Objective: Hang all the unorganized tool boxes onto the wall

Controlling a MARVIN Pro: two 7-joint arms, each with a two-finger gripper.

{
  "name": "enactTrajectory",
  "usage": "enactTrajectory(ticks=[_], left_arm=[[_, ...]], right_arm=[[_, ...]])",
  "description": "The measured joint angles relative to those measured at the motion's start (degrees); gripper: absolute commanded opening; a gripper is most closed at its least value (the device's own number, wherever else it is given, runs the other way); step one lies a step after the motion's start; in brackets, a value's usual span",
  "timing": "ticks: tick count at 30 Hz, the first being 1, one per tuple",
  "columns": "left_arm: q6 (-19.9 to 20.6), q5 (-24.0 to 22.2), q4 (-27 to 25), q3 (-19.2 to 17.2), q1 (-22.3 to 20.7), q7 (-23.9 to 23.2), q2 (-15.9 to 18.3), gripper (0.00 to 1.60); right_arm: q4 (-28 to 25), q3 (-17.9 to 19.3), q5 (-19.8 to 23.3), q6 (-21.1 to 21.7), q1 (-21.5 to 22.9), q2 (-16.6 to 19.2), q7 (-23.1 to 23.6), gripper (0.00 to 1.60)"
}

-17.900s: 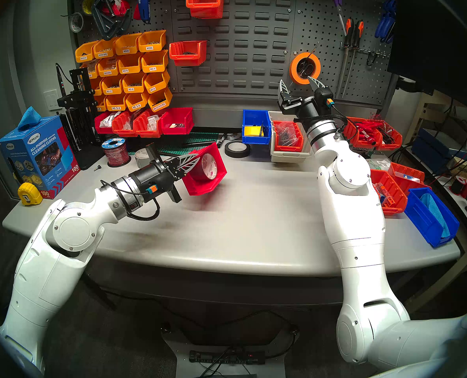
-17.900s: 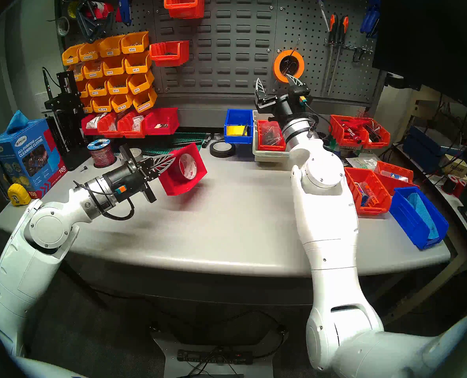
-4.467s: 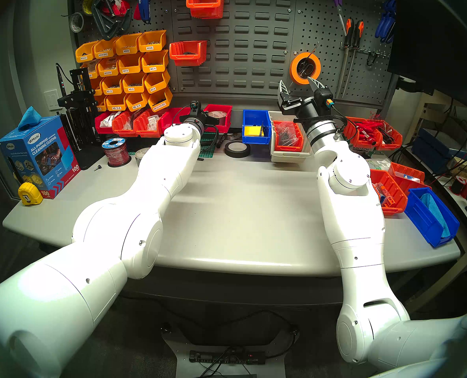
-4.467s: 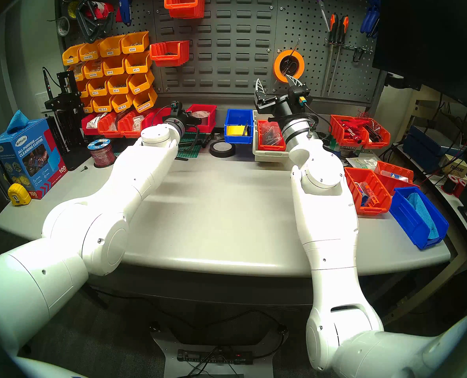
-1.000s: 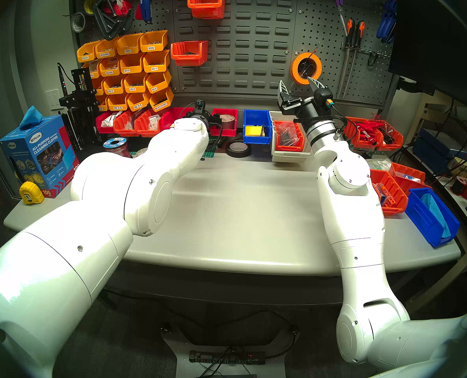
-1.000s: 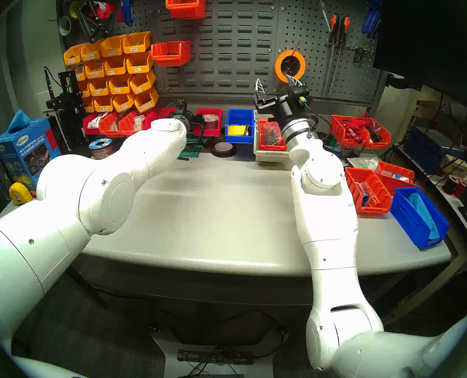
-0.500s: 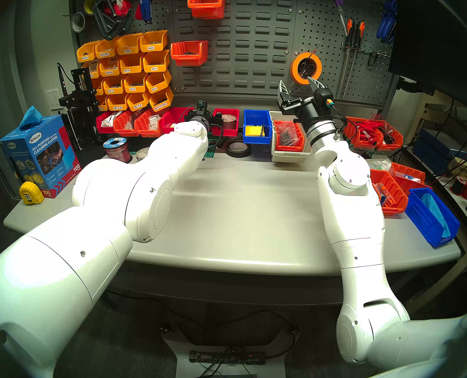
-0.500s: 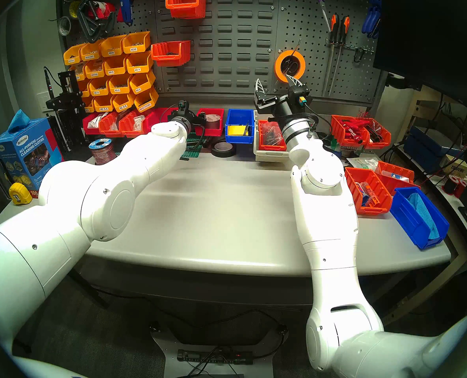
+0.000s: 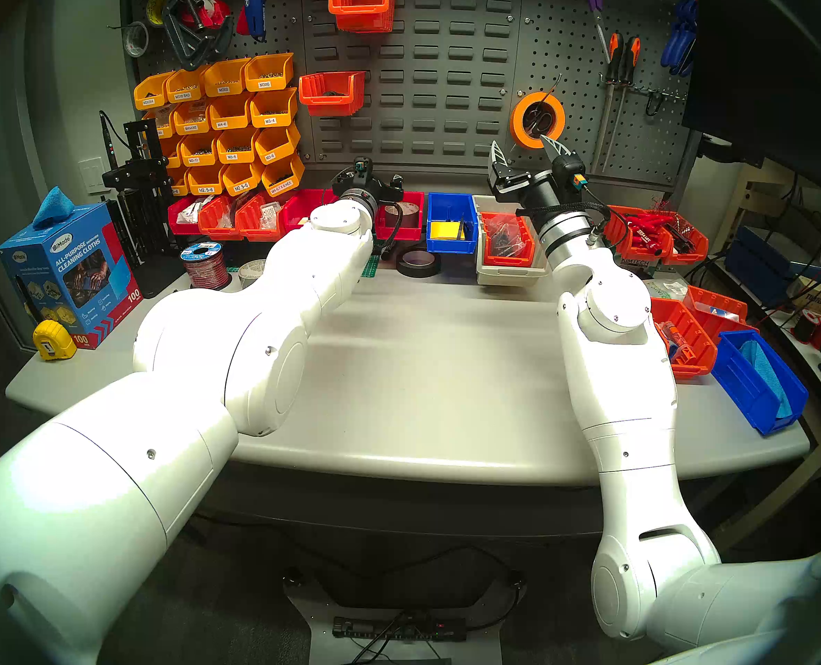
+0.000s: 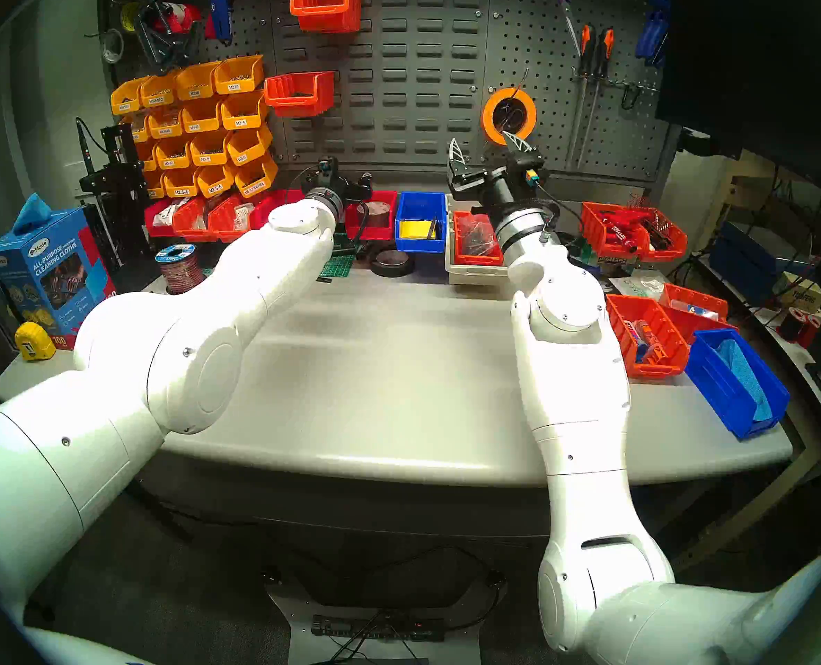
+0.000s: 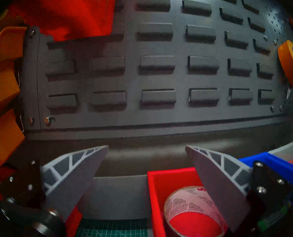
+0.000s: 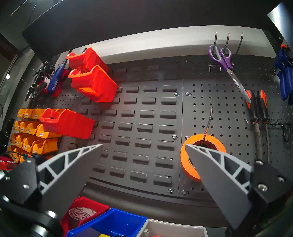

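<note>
The left gripper (image 11: 146,164) stands wide and empty, lifted clear of the red tool box (image 11: 175,178) it had been holding a second ago; that box, with its roll of 3M tape (image 11: 192,207), now sits at the bench's back edge below the louvred wall (image 11: 159,65), not hung, so the task looks unfinished. The right gripper (image 12: 143,164) is also wide and empty, unmoved. Readable: yellow bins (image 9: 226,122) marked M3X6, M4-6, M2.5-5; a blue carton (image 9: 70,270) reading "ALL-PURPOSE CLEANING CLOTHS"
</note>
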Motion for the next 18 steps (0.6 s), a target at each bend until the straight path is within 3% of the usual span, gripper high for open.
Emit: enactTrajectory(ticks=[10, 18], left_arm=[[2.6, -1.0, -7.9, -1.4, 4.9, 0.6, 1.9, 1.6], [2.5, -1.0, -13.9, -1.5, 8.9, 0.2, 3.6, 1.6]], right_arm=[[0.0, 0.0, 0.0, 0.0, 0.0, 0.0, 0.0, 1.6], [0.0, 0.0, 0.0, 0.0, 0.0, 0.0, 0.0, 1.6]])
